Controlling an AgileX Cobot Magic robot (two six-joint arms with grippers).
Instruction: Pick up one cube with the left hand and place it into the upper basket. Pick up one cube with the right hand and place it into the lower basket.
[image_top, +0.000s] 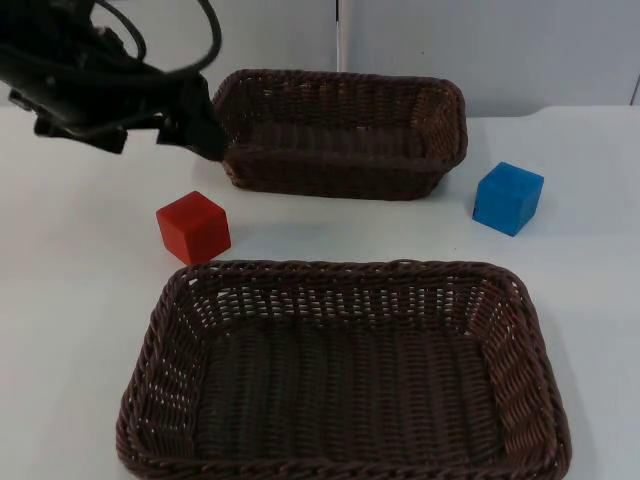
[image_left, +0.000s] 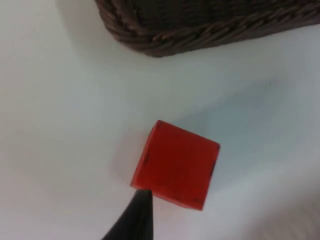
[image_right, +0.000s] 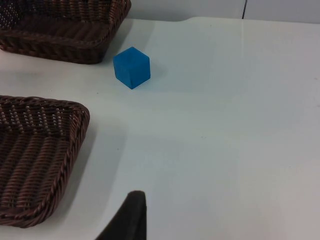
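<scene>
While the left gripper (image_top: 205, 125) hung above the table beside the upper basket (image_top: 340, 135), the red cube (image_top: 193, 227) sat on the table below and just ahead of it, toward the lower basket (image_top: 345, 375), square-sided with no long axis to favour. In the left wrist view one fingertip (image_left: 137, 215) stood at the cube's near edge (image_left: 175, 164), apart from it or barely meeting it; whether the fingers were apart or together could not be told. The left arm was the nearer one to this cube. The right gripper (image_right: 127, 220) waited well apart from the blue cube (image_right: 131, 67), which lay ahead of it beside the upper basket; its opening could not be told either. Both baskets held nothing.
</scene>
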